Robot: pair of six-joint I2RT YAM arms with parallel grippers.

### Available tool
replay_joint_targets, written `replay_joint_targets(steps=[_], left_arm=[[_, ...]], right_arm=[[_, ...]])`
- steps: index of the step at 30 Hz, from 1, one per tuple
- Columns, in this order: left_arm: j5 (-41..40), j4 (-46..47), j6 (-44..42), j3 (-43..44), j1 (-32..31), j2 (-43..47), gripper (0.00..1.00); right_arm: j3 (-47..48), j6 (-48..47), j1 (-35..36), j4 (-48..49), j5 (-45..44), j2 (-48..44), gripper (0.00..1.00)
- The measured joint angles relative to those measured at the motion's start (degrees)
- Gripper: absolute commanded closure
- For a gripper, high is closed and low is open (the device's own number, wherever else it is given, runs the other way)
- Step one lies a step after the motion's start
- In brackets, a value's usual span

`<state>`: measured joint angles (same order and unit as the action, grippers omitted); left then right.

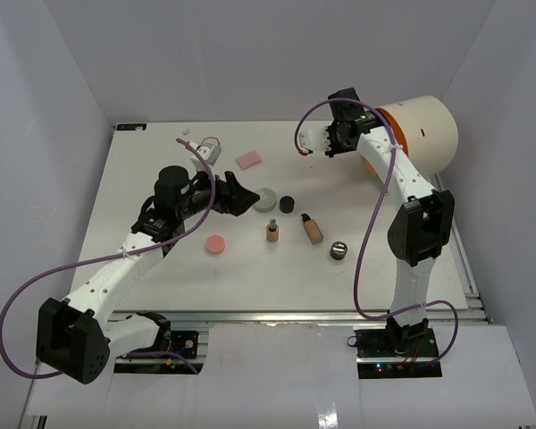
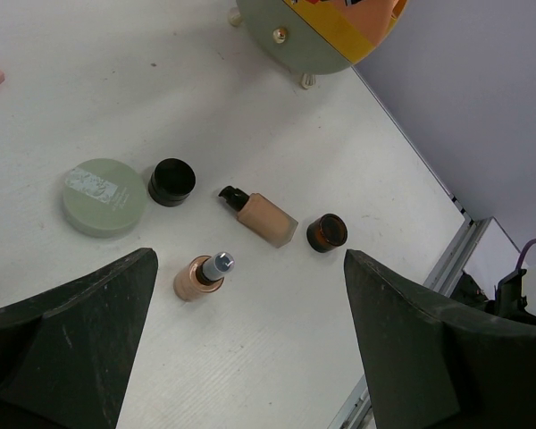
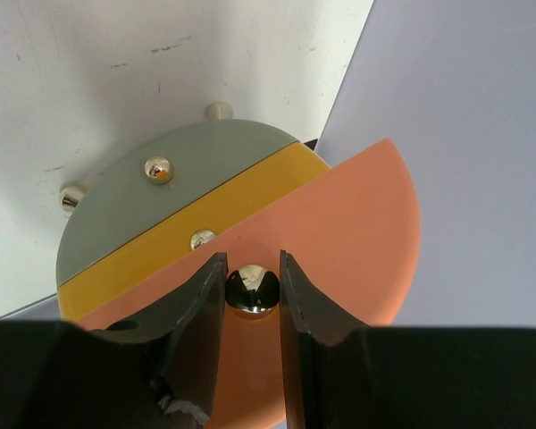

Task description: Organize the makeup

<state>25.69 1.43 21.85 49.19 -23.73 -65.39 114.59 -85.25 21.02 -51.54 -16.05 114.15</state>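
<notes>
My right jaws clamp the slick knob (image 3: 253, 290) of the case (image 1: 420, 134), left jaws gape wide, and I judge the light, rigid beige tube (image 2: 266, 220) best gripped across its body.

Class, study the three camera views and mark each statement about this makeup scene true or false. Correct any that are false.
1. The right fingers are closed on a metal knob on the front of the drum case. True.
2. The left fingers grip the grey-green compact. False: they are wide open and empty, and the compact lies on the table.
3. The beige tube stands upright. False: it lies on its side.
4. The black jar sits right beside the grey-green compact. True.
</notes>
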Motion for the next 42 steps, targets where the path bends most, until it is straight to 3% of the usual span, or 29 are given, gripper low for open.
replay_joint_targets(steps=[3, 10, 15, 25, 28, 36, 42], left_arm=[[0.0, 0.0, 0.0, 0.0, 0.0, 0.0, 0.04], [0.0, 0.0, 0.0, 0.0, 0.0, 0.03, 0.04], [0.0, 0.0, 0.0, 0.0, 0.0, 0.04, 0.04], [0.0, 0.02, 0.0, 0.0, 0.0, 0.04, 0.04], [0.0, 0.02, 0.0, 0.0, 0.0, 0.04, 0.04], [0.0, 0.02, -0.01, 0.0, 0.0, 0.04, 0.04], [-0.26, -0.17, -0.26, 0.0, 0.0, 0.04, 0.04]], right_arm=[[0.06, -0.08, -0.79, 0.36, 0.31, 0.0, 0.62], [-0.06, 0.61, -2.57, 0.72, 0.34, 0.0, 0.54], [-0.18, 0.94, -3.34, 0.98, 0.63, 0.0, 0.31], [-1.15, 3.39, -3.44, 1.56, 6.37, -2.31, 0.24], [-1.16, 4.37, -3.4, 1.57, 8.25, -4.14, 0.06], [-2.1, 10.04, -2.3, 1.91, 15.28, -8.76, 0.1], [-7.85, 30.71, -0.1, 4.36, 26.37, -14.3, 0.08]])
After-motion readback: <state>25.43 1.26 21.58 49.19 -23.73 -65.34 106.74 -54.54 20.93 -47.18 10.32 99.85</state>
